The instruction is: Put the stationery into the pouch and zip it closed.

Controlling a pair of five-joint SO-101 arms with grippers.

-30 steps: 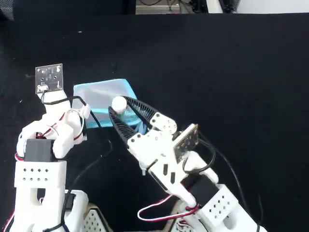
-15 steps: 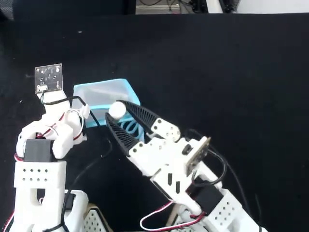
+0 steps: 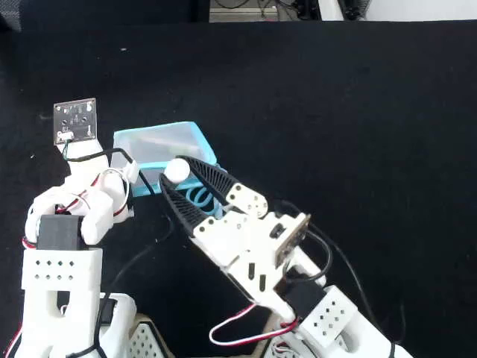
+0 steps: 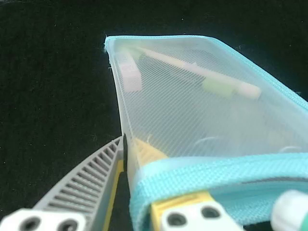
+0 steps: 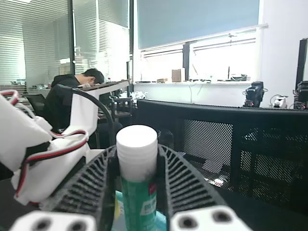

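A light-blue mesh pouch (image 3: 160, 143) lies on the black table, holding a white pen (image 4: 202, 72) and a small white eraser (image 4: 130, 77). My left gripper (image 4: 126, 150) is shut on the pouch's teal rim (image 4: 211, 171) at its near edge. My right gripper (image 3: 179, 179), with black ribbed fingers, is shut on a glue stick (image 5: 137, 178) with a green body and a white cap (image 3: 177, 170). The stick stands upright between the fingers, over the pouch's near rim. Its cap (image 4: 291, 211) also shows beside the rim in the left wrist view.
The black tabletop (image 3: 343, 112) stretches open to the right and behind the pouch. The left arm's white body (image 3: 63, 224) stands close to the pouch's left side. Red and white cables (image 3: 238, 328) hang under the right arm.
My right gripper has carried the glue stick slightly left and nearer, and turned at the wrist. The left arm and the pouch have stayed still.
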